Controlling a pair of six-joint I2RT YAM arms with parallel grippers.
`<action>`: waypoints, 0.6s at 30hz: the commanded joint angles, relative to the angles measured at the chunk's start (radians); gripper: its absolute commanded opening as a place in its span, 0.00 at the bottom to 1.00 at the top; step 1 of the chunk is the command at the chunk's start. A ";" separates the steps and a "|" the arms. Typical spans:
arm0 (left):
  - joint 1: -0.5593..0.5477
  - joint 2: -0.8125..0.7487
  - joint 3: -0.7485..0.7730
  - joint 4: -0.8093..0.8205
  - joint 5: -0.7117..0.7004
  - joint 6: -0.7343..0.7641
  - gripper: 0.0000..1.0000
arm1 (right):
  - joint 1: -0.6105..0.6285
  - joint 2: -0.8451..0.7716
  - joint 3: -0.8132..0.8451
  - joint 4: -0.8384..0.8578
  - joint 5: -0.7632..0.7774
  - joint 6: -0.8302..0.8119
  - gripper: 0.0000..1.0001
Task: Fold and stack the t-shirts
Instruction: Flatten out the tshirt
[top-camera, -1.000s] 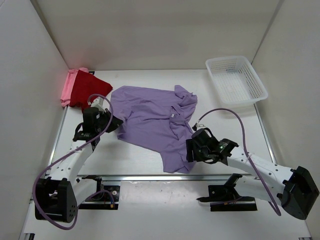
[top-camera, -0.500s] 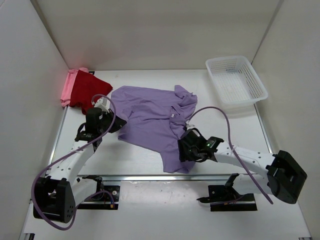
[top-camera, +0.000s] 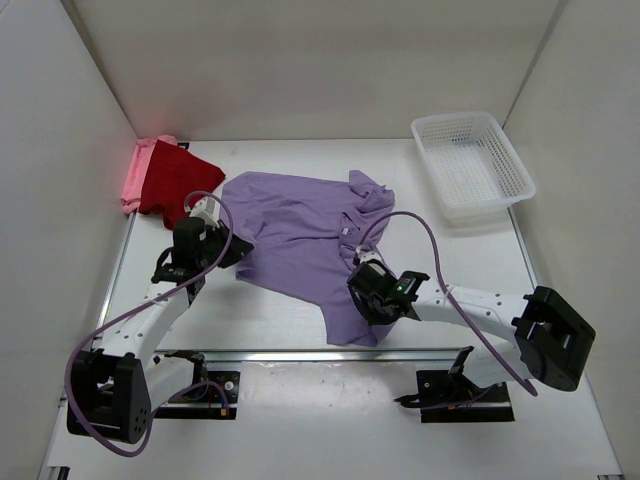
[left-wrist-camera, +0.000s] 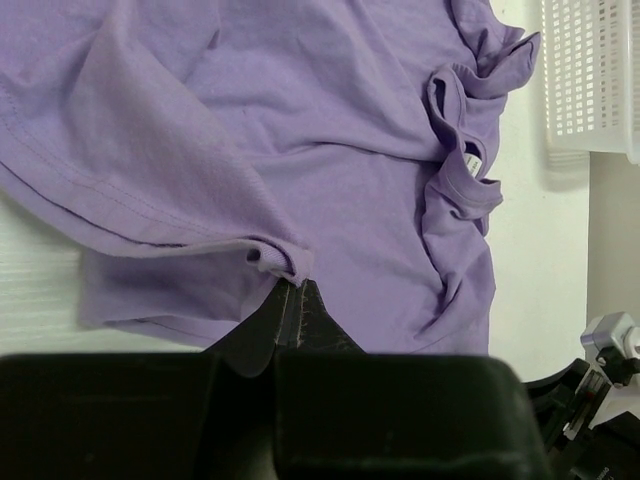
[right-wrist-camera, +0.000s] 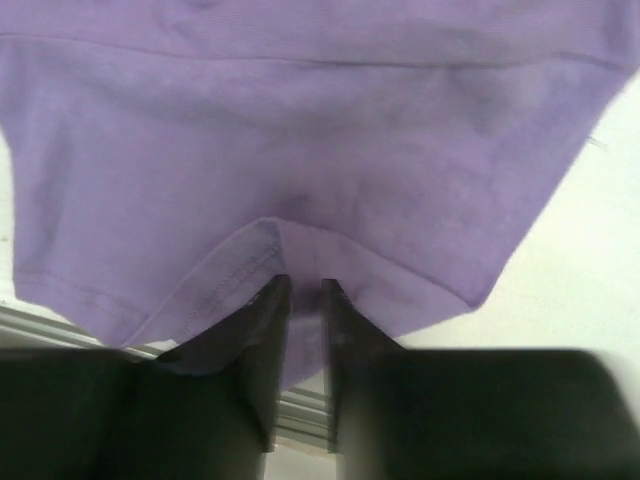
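Lying spread across the middle of the table (top-camera: 250, 305), the lavender shirt (top-camera: 295, 230) is showing its collar (top-camera: 352, 228) turned towards the right side and its lower hem pointing at the left side, the fabric rumpled and not yet folded. The left gripper (top-camera: 236, 250) is sitting at the shirt's left edge; in the left wrist view the left gripper (left-wrist-camera: 292, 286) is showing its fingers pressed together, pinching a small fold of the hem of the lavender shirt (left-wrist-camera: 330, 140), with looser fabric draping just above the tips. The right gripper (top-camera: 358, 292) is resting on the near right part of the same shirt; in the right wrist view the right gripper (right-wrist-camera: 305, 290) is holding its fingers nearly together, only a narrow gap showing, with a raised pleat of the lavender shirt (right-wrist-camera: 320, 130) caught at the tips beside the sleeve hem stitching. The dark red shirt (top-camera: 178, 182) is lying at the far left corner of the table, overlapping the pink shirt (top-camera: 133, 182), which is showing along its left side against the wall; both are lying near the left gripper and well apart from the right one. The white mesh basket (top-camera: 516, 155) is standing at the far right corner, apart from all three shirts, and the basket (left-wrist-camera: 590, 70) is also appearing at the upper right of the left wrist view
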 joint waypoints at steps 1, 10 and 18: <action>0.010 -0.005 -0.003 0.032 0.020 -0.003 0.00 | -0.008 -0.002 0.004 -0.035 0.042 -0.028 0.15; 0.082 0.007 0.045 0.028 0.066 -0.018 0.00 | -0.045 -0.246 -0.076 -0.315 -0.143 0.096 0.01; 0.135 -0.005 0.153 -0.046 0.029 0.037 0.00 | -0.173 -0.427 -0.052 -0.389 -0.196 0.084 0.32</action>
